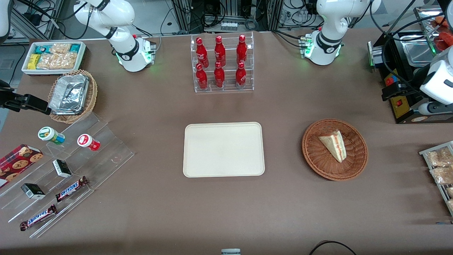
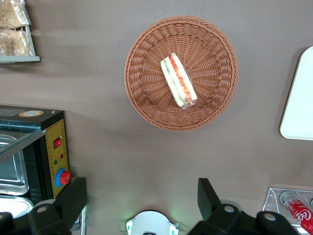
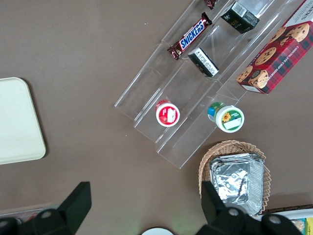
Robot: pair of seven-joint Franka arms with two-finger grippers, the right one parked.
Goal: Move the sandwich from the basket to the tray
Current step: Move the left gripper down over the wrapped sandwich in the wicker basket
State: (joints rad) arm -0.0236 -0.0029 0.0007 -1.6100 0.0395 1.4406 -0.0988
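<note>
The sandwich (image 1: 333, 144), a pale wedge with red and green filling, lies in the reddish-brown wicker basket (image 1: 311, 156). The cream tray (image 1: 223, 149) sits flat on the brown table beside the basket, toward the parked arm's end, with nothing on it. My left gripper (image 1: 389, 92) hangs above the table, farther from the front camera than the basket and toward the working arm's end. In the left wrist view the gripper (image 2: 142, 188) is open and empty, well apart from the sandwich (image 2: 179, 81), the basket (image 2: 142, 93) and the tray's edge (image 2: 299, 107).
A black machine with a yellow panel (image 1: 403, 102) stands close under the gripper. A wire rack of bagged snacks (image 1: 439, 166) lies at the working arm's end. A clear rack of red bottles (image 1: 223, 63) stands farther back than the tray. Acrylic steps with snacks (image 1: 63, 170) lie at the parked arm's end.
</note>
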